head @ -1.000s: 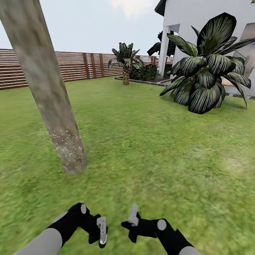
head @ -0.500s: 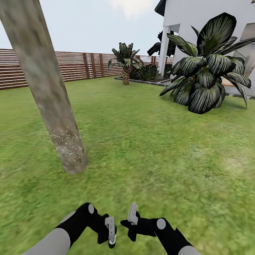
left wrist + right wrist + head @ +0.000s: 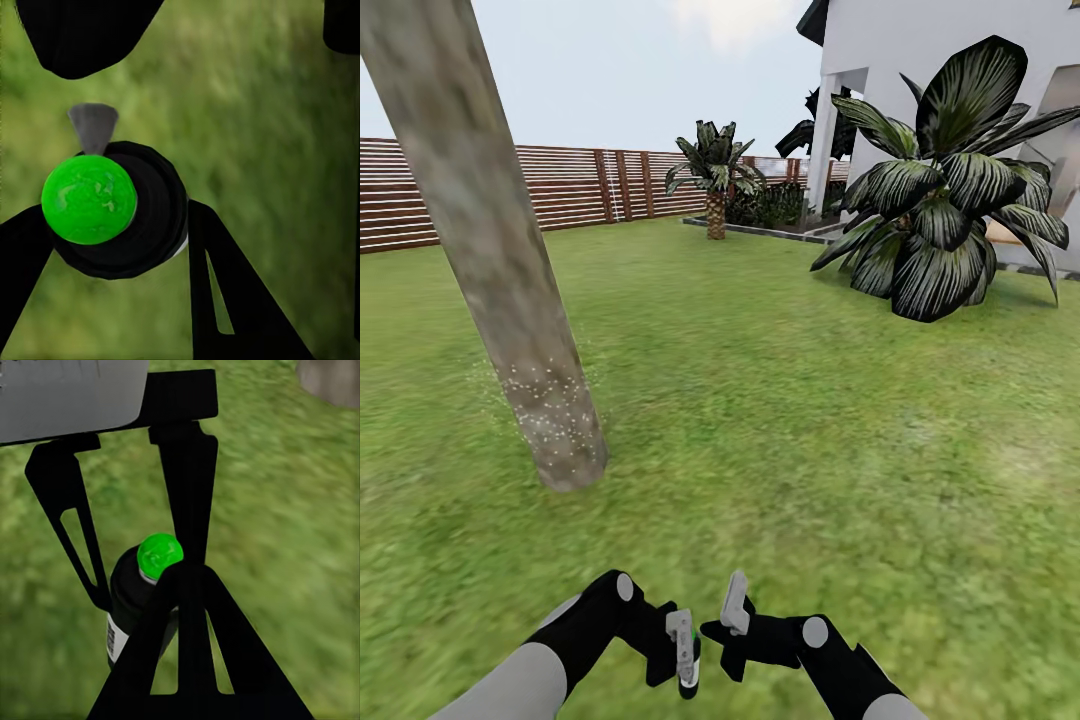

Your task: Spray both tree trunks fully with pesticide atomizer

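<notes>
Blurry green grass lawn (image 3: 810, 400) spans most of the head view, from the bottom edge up to the fence line. White house wall (image 3: 920, 50) occupies the upper right. Brown horizontal-slat wooden fence (image 3: 570, 185) runs across the upper left to centre. Thick mottled grey-brown tree trunk (image 3: 490, 250) leans from the top left corner down to its base at left of centre; tiny white pesticide specks (image 3: 550, 410) dot its lower part only, the upper trunk bare. Large dark striped-leaf plant (image 3: 940, 200) stands at right, in front of the house. Short palm with scaly trunk (image 3: 715, 175) sits at upper centre near the fence.

Both black arms enter at the bottom edge. Left gripper (image 3: 682, 655) is at bottom centre, right gripper (image 3: 732, 610) just beside it, right of it.

Black cylindrical pesticide atomizer with a bright green round cap (image 3: 112, 206) lies at centre left of the left wrist view, between the left gripper's black fingers (image 3: 225, 300), which close on its body. In the right wrist view the atomizer (image 3: 146, 585) appears at lower centre, a white label on its side, behind a black finger (image 3: 187, 660) of the right gripper. Right gripper: cannot tell whether open or closed.
</notes>
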{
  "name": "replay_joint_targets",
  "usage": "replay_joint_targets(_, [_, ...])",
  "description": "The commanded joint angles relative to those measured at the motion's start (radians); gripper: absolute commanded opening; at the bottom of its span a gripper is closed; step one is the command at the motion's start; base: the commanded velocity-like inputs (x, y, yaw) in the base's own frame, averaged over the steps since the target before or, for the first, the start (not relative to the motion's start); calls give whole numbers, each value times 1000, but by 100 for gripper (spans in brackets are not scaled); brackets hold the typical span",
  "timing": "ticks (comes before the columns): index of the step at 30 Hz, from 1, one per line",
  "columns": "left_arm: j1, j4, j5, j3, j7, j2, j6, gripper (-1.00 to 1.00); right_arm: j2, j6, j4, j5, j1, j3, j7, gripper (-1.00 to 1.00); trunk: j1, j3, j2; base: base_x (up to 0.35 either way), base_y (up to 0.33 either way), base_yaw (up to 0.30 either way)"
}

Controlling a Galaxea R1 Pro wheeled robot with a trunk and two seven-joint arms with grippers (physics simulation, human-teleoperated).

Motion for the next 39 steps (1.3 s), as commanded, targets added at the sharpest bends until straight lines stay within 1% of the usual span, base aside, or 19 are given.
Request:
replay_joint_targets(1, [0, 0, 0, 0, 0, 0, 0, -100, 0, 0, 0, 0, 0, 0, 0, -100, 0, 0, 0, 0, 0, 0])
replay_joint_targets(16, [-2, -3, 3, 7, 0, 0, -2, -100, -1, 0, 1, 0, 0, 0, 0, -100, 0, 0, 0, 0, 0, 0])
replay_joint_targets(20, [-2, -3, 32, 7, -1, 0, -3, -100, -1, 0, 2, 0, 0, 0, 0, -100, 0, 0, 0, 0, 0, 0])
replay_joint_targets(22, [-2, -3, 35, 7, -2, 0, -3, -100, -1, 0, 2, 0, 0, 0, 0, -100, 0, 0, 0, 0, 0, 0])
replay_joint_targets(30, [-3, -3, 37, 7, -2, 0, -4, -100, -2, 0, 2, 0, 0, 0, 0, -100, 0, 0, 0, 0, 0, 0])
replay_joint_targets(33, [-2, 7, 32, 5, 5, 1, -4, -100, -2, 0, 2, 0, 0, 0, 0, -100, 0, 0, 0, 0, 0, 0])
replay_joint_targets(35, [-2, 13, 26, 5, 9, 13, -3, -100, -2, 0, 3, 0, 0, 0, 0, -100, 0, 0, 0, 0, 0, 0])
replay_joint_targets(36, [-1, 15, 24, 5, 10, 29, -1, -100, -2, 0, 3, 0, 0, 0, 0, -100, 0, 0, 0, 0, 0, 0])
replay_joint_targets(37, [-1, 16, 22, 4, 10, 48, 1, -100, -2, 0, 3, 0, 0, 0, 0, -100, 0, 0, 0, 0, 0, 0])
replay_joint_targets(38, [0, 17, 21, 2, 11, 78, 3, -100, -2, 0, 3, 0, 0, 0, 0, -100, 0, 0, 0, 0, 0, 0])
replay_joint_targets(39, [0, 19, 21, 1, 11, 103, 4, -100, -2, 0, 3, 0, 0, 0, 0, -100, 0, 0, 0, 0, 0, 0])
